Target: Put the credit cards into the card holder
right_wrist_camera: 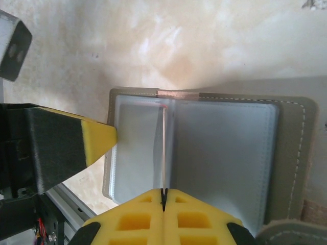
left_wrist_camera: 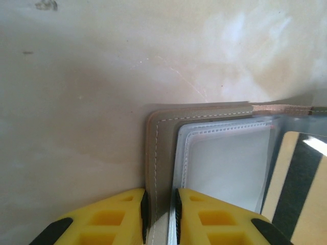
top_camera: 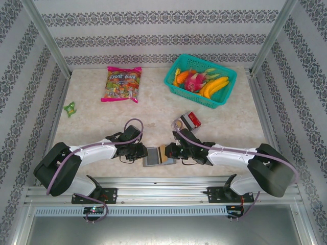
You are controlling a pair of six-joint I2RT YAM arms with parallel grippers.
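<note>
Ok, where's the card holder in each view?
Top external: card holder, open, low centre, between left gripper and right gripper.
Left wrist: lower right, cover edge clamped in the left gripper.
Right wrist: centre, spread open.
Shared landmark: its pale sleeve pages.

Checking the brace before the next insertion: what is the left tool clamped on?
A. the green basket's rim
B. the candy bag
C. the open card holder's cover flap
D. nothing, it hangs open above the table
C: in the left wrist view the left tool pinches the tan-lined cover edge of the card holder, which lies open on the table.
</note>
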